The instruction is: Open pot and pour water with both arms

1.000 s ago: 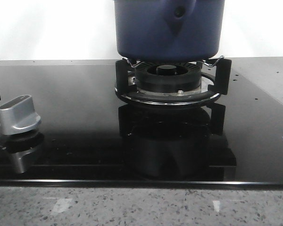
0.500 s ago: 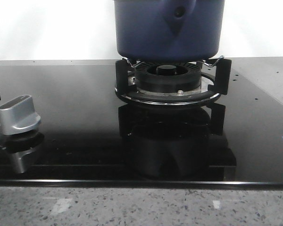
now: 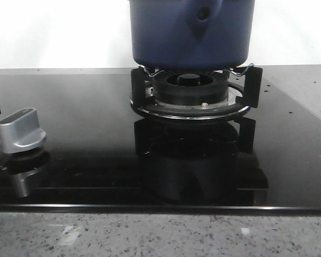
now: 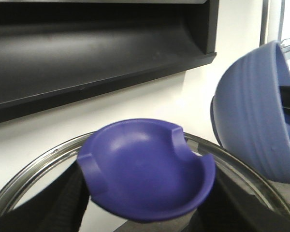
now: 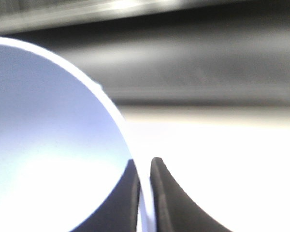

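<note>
Two tools—left on lid knob, right on bowl—one pot.

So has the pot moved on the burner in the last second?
No. The pot sits in the same spot over the burner grate, with its handle rivet unchanged in the front view.

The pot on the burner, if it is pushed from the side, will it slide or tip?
The pot sits on narrow grate prongs, raised over the burner, so a side push would probably make it slide or rock. Its rounded bottom edge gives little flat contact. It looks wide and rigid, so probably rather heavy.
</note>
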`<state>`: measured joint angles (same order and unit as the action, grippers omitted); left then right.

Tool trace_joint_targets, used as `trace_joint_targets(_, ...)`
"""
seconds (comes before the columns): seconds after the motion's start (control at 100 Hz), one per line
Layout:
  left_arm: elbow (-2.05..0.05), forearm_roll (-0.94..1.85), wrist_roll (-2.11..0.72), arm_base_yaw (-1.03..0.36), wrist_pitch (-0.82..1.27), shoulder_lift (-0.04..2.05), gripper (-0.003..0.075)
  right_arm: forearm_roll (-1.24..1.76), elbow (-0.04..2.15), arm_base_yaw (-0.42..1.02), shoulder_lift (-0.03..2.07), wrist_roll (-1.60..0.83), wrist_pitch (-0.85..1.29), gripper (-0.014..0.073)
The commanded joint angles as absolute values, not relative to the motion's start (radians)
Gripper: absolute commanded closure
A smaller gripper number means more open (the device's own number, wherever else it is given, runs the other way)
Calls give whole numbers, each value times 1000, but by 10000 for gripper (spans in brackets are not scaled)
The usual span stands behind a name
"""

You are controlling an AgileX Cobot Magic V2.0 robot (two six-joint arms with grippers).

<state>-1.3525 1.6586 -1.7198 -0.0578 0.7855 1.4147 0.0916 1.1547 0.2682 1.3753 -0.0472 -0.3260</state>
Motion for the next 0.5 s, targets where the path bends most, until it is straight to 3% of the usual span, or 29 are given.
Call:
trace_joint_targets(0.0, -1395, 1764, -1713, -70, 817, 1371, 442, 136, 1249, 229, 1314, -42, -173, 660)
trace_joint_targets(0.25, -1395, 1769, -1723, -171, 800, 1380, 442, 171, 1426, 31, 1307, -42, 479, 660)
trace_joint_targets(0.49, -1395, 1778, -1725, -258, 794, 1436, 442, 171, 1433, -208, 1339, -42, 803, 660)
